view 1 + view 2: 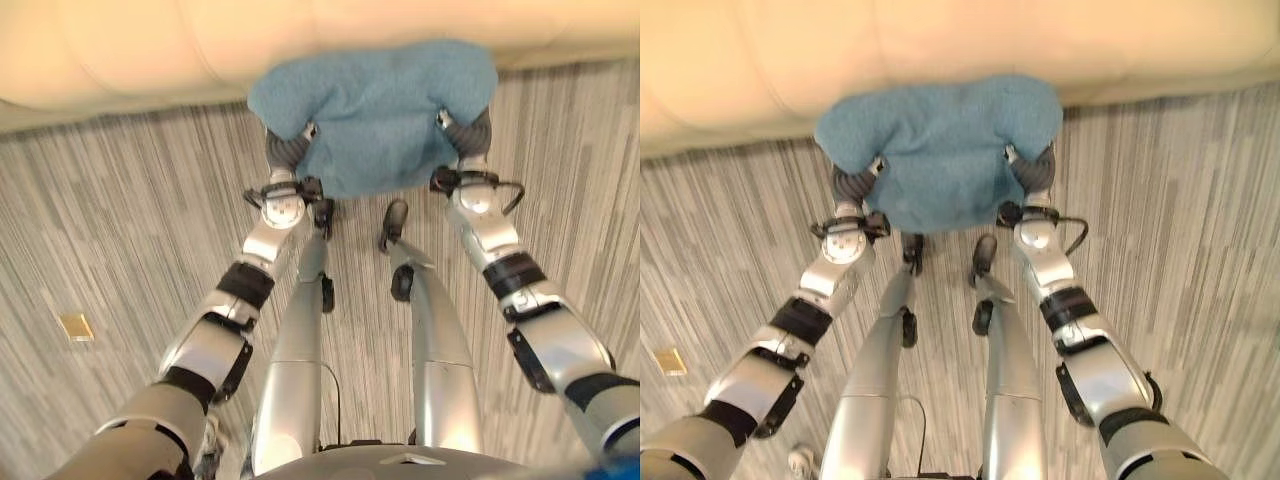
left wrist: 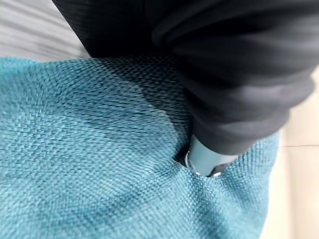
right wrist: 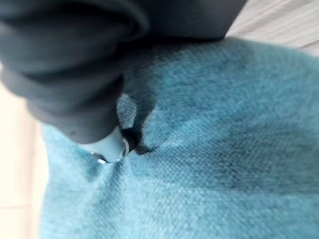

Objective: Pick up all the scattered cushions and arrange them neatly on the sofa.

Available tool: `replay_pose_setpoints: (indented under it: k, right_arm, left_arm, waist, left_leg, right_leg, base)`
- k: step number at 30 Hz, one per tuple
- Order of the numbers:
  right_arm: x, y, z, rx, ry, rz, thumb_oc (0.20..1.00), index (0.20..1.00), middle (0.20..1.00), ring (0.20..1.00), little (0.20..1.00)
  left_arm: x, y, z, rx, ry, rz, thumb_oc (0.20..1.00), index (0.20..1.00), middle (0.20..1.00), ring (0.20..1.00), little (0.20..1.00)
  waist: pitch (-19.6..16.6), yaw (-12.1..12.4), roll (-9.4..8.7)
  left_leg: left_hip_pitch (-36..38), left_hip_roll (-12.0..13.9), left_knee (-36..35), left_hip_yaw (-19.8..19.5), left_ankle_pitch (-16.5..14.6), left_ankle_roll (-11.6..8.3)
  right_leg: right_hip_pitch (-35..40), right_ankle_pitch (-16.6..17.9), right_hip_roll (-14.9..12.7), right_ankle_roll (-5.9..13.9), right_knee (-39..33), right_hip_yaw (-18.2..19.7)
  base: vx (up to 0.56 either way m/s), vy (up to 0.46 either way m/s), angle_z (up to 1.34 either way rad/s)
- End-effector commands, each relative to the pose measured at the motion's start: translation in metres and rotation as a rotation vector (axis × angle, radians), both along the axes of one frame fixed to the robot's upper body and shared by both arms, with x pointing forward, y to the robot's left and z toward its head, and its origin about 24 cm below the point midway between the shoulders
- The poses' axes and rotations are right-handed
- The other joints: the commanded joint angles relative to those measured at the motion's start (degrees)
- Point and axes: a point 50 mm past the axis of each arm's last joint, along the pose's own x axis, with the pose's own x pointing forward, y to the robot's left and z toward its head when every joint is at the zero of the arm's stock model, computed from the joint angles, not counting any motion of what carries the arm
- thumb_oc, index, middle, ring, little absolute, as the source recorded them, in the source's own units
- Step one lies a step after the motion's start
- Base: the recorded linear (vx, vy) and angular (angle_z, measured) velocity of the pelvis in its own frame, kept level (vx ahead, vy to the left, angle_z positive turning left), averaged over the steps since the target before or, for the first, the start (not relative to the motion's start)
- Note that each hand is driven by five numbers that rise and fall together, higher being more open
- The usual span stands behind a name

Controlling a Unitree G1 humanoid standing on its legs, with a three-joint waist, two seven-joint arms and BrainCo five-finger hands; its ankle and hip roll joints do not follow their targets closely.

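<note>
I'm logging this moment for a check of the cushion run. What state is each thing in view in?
Blue cushion: held off the floor between both hands, sides dented, far edge overlapping the sofa's front.
Left hand: pressed into the cushion's left side, fingers buried in the fabric.
Right hand: pressed into the cushion's right side, fingers hidden.
Sofa: cream, no cushion lying on the part in view.
</note>
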Motion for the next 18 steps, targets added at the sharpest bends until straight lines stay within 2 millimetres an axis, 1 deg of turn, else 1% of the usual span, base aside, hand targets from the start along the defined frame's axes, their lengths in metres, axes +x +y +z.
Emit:
replay_pose_setpoints:
  k: [1,2,3,4,5,6,7,9,13,14,15,16,18]
  right_arm:
    - [-0.014,0.027,0.022,0.051,-0.194,0.137,0.2,0.2,0.2,0.2,0.2]
    - [-0.027,0.023,-0.001,0.057,-0.154,0.156,0.2,0.2,0.2,0.2,0.2]
    - [-0.036,0.019,-0.021,0.059,-0.109,0.161,0.2,0.2,0.2,0.2,0.2]
    - [-0.045,0.015,-0.037,0.031,-0.063,0.16,0.2,0.2,0.2,0.2,0.2]
    - [-0.045,0.015,-0.037,0.031,-0.062,0.16,0.2,0.2,0.2,0.2,0.2]
    - [-0.053,0.01,-0.052,-0.003,-0.018,0.155,0.2,0.2,0.2,0.2,0.2]
    - [-0.056,0.006,-0.055,-0.033,-0.012,0.147,0.2,0.2,0.2,0.2,0.2]
    - [-0.063,-0.003,-0.065,-0.053,0.019,0.132,0.2,0.2,0.2,0.2,0.2]
    - [-0.077,-0.019,-0.083,-0.096,0.087,0.104,0.2,0.2,0.2,0.2,0.2]
    - [-0.084,-0.025,-0.09,-0.104,0.114,0.089,0.2,0.2,0.2,0.2,0.2]
    - [-0.087,-0.029,-0.093,-0.102,0.129,0.076,0.2,0.2,0.2,0.2,0.2]
    - [-0.096,-0.036,-0.1,-0.095,0.149,0.051,0.2,0.2,0.2,0.2,0.2]
    - [-0.103,-0.041,-0.106,-0.091,0.175,0.03,0.2,0.2,0.2,0.2,0.2]
  left_arm:
    - [-0.01,-0.028,0.026,0.027,-0.199,-0.149,0.2,0.2,0.2,0.2,0.2]
    - [-0.022,-0.026,0.003,0.009,-0.154,-0.176,0.2,0.2,0.2,0.2,0.2]
    - [-0.031,-0.023,-0.011,0.006,-0.123,-0.187,0.2,0.2,0.2,0.2,0.2]
    - [-0.039,-0.019,-0.03,0.007,-0.069,-0.195,0.2,0.2,0.2,0.2,0.2]
    - [-0.039,-0.019,-0.031,0.007,-0.068,-0.195,0.2,0.2,0.2,0.2,0.2]
    - [-0.047,-0.012,-0.045,0.029,-0.028,-0.188,0.2,0.2,0.2,0.2,0.2]
    - [-0.05,-0.009,-0.049,0.031,-0.018,-0.187,0.2,0.2,0.2,0.2,0.2]
    - [-0.057,-0.001,-0.063,0.051,0.026,-0.177,0.2,0.2,0.2,0.2,0.2]
    - [-0.072,0.012,-0.087,0.072,0.11,-0.161,0.2,0.2,0.2,0.2,0.2]
    - [-0.079,0.018,-0.096,0.062,0.149,-0.147,0.2,0.2,0.2,0.2,0.2]
    - [-0.083,0.021,-0.101,0.055,0.168,-0.141,0.2,0.2,0.2,0.2,0.2]
    - [-0.089,0.023,-0.108,0.036,0.199,-0.135,0.2,0.2,0.2,0.2,0.2]
    - [-0.094,0.026,-0.114,0.024,0.221,-0.127,0.2,0.2,0.2,0.2,0.2]
  waist:
    - [-5.3,-1.5,1.6]
    - [-6.0,-2.0,1.41]
    - [-6.4,-2.1,1.21]
    - [-6.8,-2.2,1.17]
    - [-6.6,-2.2,1.17]
    - [-7.3,-2.3,0.91]
    - [-7.6,-2.4,0.65]
    - [-8.7,-2.6,0.18]
    - [-11.1,-3.0,-0.49]
    - [-12.5,-3.3,-0.63]
    - [-13.1,-3.5,-0.73]
    - [-14.3,-4.0,-0.9]
    - [-15.2,-4.6,-0.91]
  left_leg:
    - [6.9,1.3,-0.1,-1.8,-7.6,-4.01]
    - [14.3,1.2,-2.0,-1.7,-7.8,-4.25]
    - [19.6,1.4,-3.6,-1.6,-7.7,-4.51]
    - [25.3,1.7,-5.6,-1.2,-7.7,-4.61]
    - [25.7,1.8,-5.7,-1.2,-7.6,-4.61]
    - [30.9,2.0,-7.5,-0.7,-7.7,-4.74]
    - [33.7,2.4,-8.7,-0.5,-7.5,-4.91]
    - [38.1,3.0,-9.8,0.2,-8.0,-4.96]
    - [44.8,3.5,-11.2,1.5,-8.6,-4.91]
    - [47.5,3.5,-11.9,2.1,-8.9,-4.87]
    - [48.7,3.6,-12.2,2.3,-9.1,-4.88]
    - [50.8,4.0,-12.5,3.0,-9.4,-5.11]
    - [52.4,4.3,-12.3,3.6,-9.8,-5.35]
  right_leg:
    - [8.2,5.7,0.2,8.88,-10.6,2.1]
    - [15.3,5.7,0.1,8.84,-13.3,1.4]
    - [20.5,5.8,0.1,8.91,-15.1,1.1]
    - [26.2,5.8,0.3,8.98,-17.0,0.7]
    - [26.6,5.8,0.3,8.99,-17.1,0.7]
    - [31.9,5.8,0.7,9.06,-19.0,0.5]
    - [35.0,6.0,0.9,9.15,-20.5,0.6]
    - [39.7,5.5,1.4,9.16,-22.1,0.6]
    - [47.4,5.1,2.4,9.26,-25.4,1.1]
    - [50.2,4.9,2.9,9.24,-26.4,1.5]
    - [51.4,4.7,3.2,9.22,-26.9,1.7]
    - [53.8,4.4,3.6,9.16,-27.7,2.0]
    - [55.5,4.1,4.1,9.03,-28.3,2.3]
  base:
    - [0.08,-0.01,-0.01]
    - [0.08,-0.018,-0.05]
    - [0.1,-0.002,-0.1]
    - [0.09,-0.006,-0.08]
    - [0.14,0.003,-0.08]
    - [0.11,-0.012,-0.06]
    - [0.17,-0.006,-0.07]
    - [0.14,-0.012,-0.08]
    - [0.12,-0.012,-0.07]
    - [0.13,-0.032,-0.12]
    - [0.15,-0.057,-0.18]
    - [0.1,-0.059,-0.12]
    - [0.08,-0.044,-0.02]
